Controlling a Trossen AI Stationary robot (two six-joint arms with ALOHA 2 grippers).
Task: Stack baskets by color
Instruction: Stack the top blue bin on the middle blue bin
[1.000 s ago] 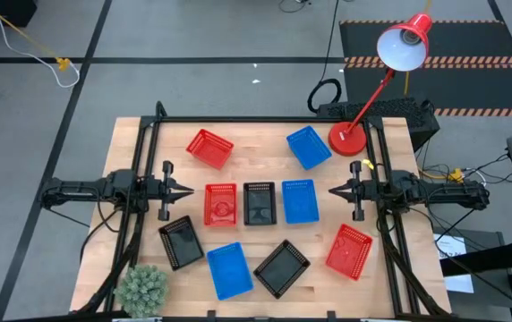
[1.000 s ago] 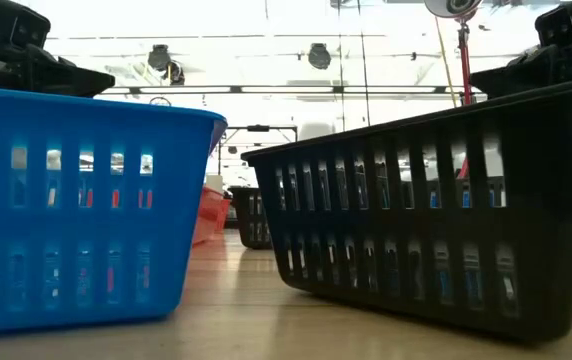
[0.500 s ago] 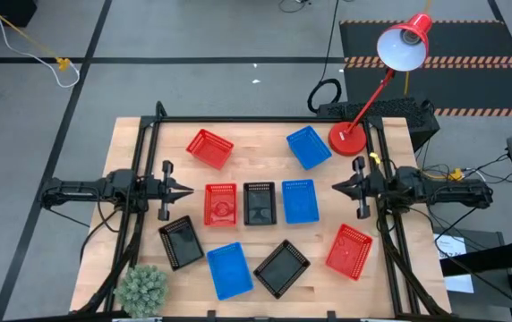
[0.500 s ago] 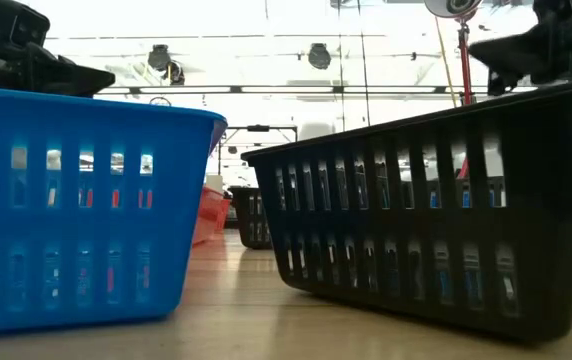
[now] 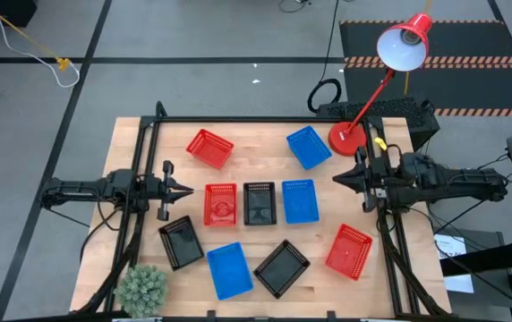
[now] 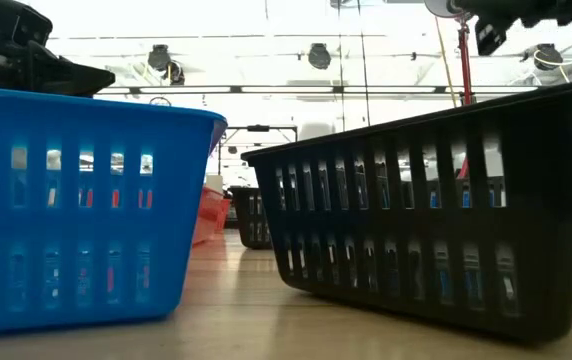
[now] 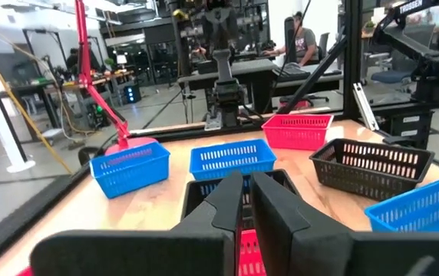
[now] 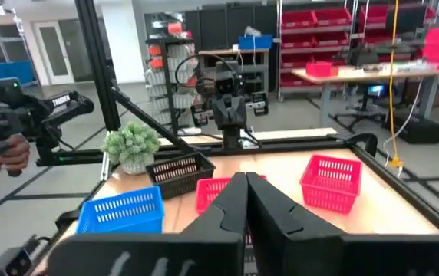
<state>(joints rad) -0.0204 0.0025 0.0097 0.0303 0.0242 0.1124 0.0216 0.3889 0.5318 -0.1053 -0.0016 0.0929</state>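
Note:
Nine baskets rest on their bottoms on the wooden table. A red, a black and a blue basket stand in a row at the middle. Red and blue baskets sit farther back. Black, blue, black and red baskets lie nearer the front. My left gripper is shut, level, left of the row. My right gripper is shut, level, raised above the table right of the row. Neither touches a basket.
A red lamp stands on its round base at the far right corner. A small green plant sits at the near left corner. A black frame rail borders the table. A person's hand shows beyond the table's near side.
My right gripper has risen well above the table, staying level and shut, and has rolled a little about its own axis. In the low view it has climbed to the picture's top. The baskets have not moved.

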